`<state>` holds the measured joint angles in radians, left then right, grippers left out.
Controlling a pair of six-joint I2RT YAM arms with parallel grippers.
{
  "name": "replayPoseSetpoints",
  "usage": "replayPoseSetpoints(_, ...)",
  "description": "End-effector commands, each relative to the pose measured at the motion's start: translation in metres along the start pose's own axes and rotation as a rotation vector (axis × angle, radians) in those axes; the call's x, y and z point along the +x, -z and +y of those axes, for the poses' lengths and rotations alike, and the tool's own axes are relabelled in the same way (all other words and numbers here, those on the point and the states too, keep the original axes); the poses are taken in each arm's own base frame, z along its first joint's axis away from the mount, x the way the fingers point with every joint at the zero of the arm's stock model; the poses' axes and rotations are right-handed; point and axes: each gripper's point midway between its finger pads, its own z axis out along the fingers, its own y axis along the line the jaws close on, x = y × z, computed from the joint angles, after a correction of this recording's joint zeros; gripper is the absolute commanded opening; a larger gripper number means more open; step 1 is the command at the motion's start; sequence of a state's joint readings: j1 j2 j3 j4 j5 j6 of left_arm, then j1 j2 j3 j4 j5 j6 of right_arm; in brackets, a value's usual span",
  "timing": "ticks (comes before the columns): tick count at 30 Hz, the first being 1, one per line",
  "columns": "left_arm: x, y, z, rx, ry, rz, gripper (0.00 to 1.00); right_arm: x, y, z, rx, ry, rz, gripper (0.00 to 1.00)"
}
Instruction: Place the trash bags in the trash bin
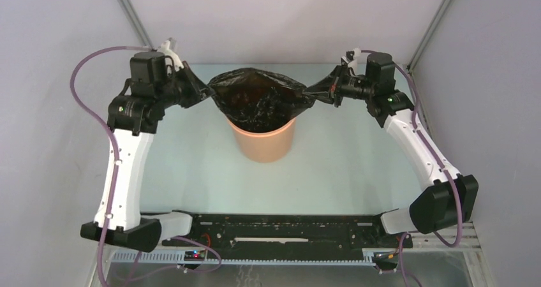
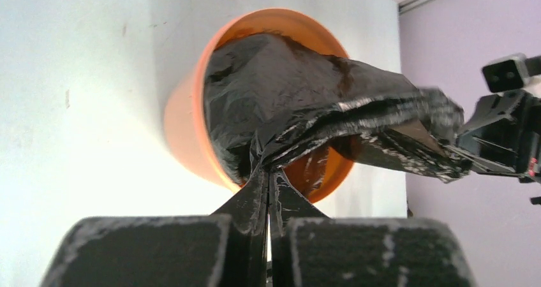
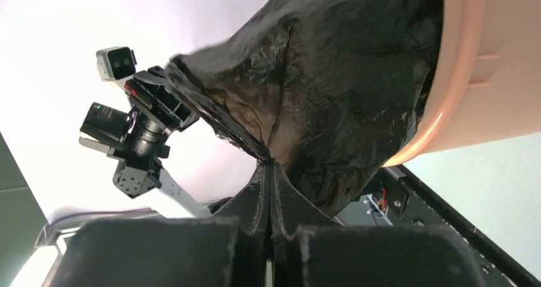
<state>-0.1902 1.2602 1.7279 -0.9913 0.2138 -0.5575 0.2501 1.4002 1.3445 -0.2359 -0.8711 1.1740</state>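
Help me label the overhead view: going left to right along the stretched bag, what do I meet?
left pincer → trash bag → right pincer

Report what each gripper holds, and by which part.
The bag. The left gripper pinches the left edge of its mouth in shut jaws, the right gripper the right edge, stretching it over the bin.

Bag is glossy black, with brownish tints where light gets through and white glints on the creases. Bin is plain orange-terracotta. Table is pale minty white. Left tool and right tool are black, arms white with black joints, cables purple.
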Motion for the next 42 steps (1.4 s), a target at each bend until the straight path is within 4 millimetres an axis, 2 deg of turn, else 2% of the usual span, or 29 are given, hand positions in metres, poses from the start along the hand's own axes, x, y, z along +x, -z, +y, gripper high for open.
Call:
replayPoseSetpoints(1, 0.017, -0.029, 0.036, -0.100, 0.039, 0.138, 0.00, -0.023, -0.007, -0.010, 0.020, 0.004, -0.039, 0.00)
replayPoseSetpoints(5, 0.003, -0.058, 0.047, -0.090, 0.047, 0.149, 0.00, -0.046, -0.016, -0.027, 0.049, -0.009, -0.065, 0.00)
replayPoseSetpoints(8, -0.009, -0.074, 0.055, -0.114, 0.026, 0.155, 0.00, -0.052, -0.025, -0.041, 0.097, 0.037, -0.015, 0.00)
replayPoseSetpoints(11, -0.003, -0.080, 0.039, -0.017, 0.055, 0.179, 0.00, -0.052, -0.024, -0.036, 0.118, 0.160, 0.024, 0.01)
replayPoseSetpoints(12, -0.003, -0.080, 0.033, 0.023, 0.063, 0.166, 0.00, -0.052, -0.021, -0.026, 0.098, 0.206, 0.020, 0.05)
replayPoseSetpoints(14, 0.001, -0.080, 0.028, 0.057, 0.080, 0.147, 0.00, -0.051, -0.017, -0.005, 0.048, 0.301, -0.013, 0.21)
replayPoseSetpoints(16, 0.007, -0.081, 0.030, 0.059, 0.102, 0.152, 0.00, -0.043, -0.014, 0.015, -0.007, 0.401, -0.037, 0.42)
replayPoseSetpoints(17, 0.008, -0.080, 0.030, 0.061, 0.106, 0.156, 0.00, -0.040, -0.015, 0.017, -0.020, 0.449, -0.046, 0.52)
replayPoseSetpoints(20, 0.007, -0.080, 0.029, 0.066, 0.106, 0.149, 0.00, -0.038, -0.018, 0.016, -0.010, 0.551, -0.091, 0.71)
replayPoseSetpoints(22, 0.003, -0.078, 0.025, 0.080, 0.105, 0.135, 0.00, -0.043, -0.020, 0.015, 0.001, 0.593, -0.121, 0.74)
replayPoseSetpoints(29, -0.001, -0.080, 0.022, 0.092, 0.109, 0.120, 0.00, -0.066, -0.048, -0.002, 0.107, 0.563, -0.140, 0.67)
replayPoseSetpoints(31, -0.006, -0.080, 0.021, 0.094, 0.104, 0.100, 0.00, -0.072, -0.053, -0.003, 0.116, 0.548, -0.146, 0.61)
replayPoseSetpoints(33, -0.010, -0.083, 0.021, 0.100, 0.103, 0.086, 0.00, -0.078, -0.056, -0.008, 0.144, 0.511, -0.162, 0.52)
replayPoseSetpoints(35, -0.014, -0.086, 0.022, 0.091, 0.104, 0.077, 0.00, -0.086, -0.058, -0.016, 0.177, 0.441, -0.191, 0.33)
replayPoseSetpoints(36, -0.017, -0.087, 0.026, 0.072, 0.107, 0.069, 0.00, -0.091, -0.058, -0.021, 0.194, 0.408, -0.210, 0.24)
replayPoseSetpoints(39, -0.025, -0.097, 0.044, -0.001, 0.129, 0.036, 0.00, -0.103, -0.059, -0.035, 0.232, 0.302, -0.253, 0.04)
replayPoseSetpoints(40, -0.026, -0.103, 0.049, -0.020, 0.135, 0.031, 0.00, -0.107, -0.059, -0.040, 0.243, 0.272, -0.262, 0.00)
replayPoseSetpoints(42, -0.027, -0.113, 0.057, -0.037, 0.150, 0.046, 0.00, -0.114, -0.062, -0.048, 0.251, 0.232, -0.269, 0.00)
